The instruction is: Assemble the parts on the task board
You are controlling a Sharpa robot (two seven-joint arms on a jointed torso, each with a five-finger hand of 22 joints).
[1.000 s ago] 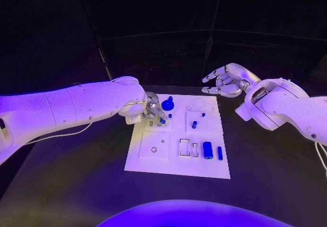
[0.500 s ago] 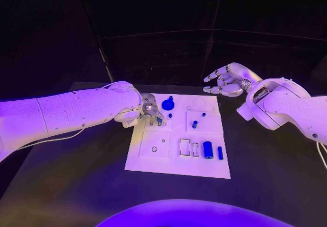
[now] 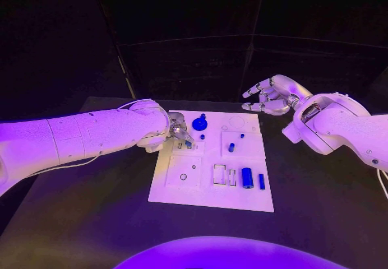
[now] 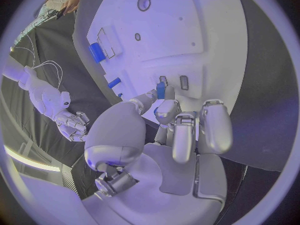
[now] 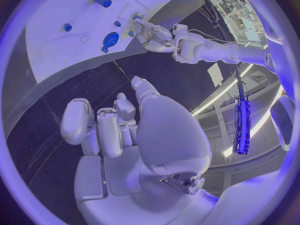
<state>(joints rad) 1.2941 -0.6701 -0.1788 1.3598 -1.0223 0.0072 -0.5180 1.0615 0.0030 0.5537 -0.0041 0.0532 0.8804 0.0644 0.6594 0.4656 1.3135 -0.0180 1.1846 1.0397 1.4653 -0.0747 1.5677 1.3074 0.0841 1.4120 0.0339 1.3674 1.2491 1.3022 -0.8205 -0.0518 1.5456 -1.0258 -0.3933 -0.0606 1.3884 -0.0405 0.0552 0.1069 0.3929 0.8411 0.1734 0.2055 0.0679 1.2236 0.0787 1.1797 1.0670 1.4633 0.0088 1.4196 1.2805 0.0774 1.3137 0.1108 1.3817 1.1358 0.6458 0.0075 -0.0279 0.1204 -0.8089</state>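
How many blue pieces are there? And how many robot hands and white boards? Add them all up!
Blue pieces: 7, one pinched by the left hand
Robot hands: 2, counting the right hand
White board: 1
Total: 10

A black table (image 3: pixel 97 224) carries everything in view, and a thin pale cable (image 3: pixel 77 161) hangs from the left arm above it.

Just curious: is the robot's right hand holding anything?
No, it holds nothing. The right hand hangs past the task board's far corner, fingers loosely curled, nothing between them.
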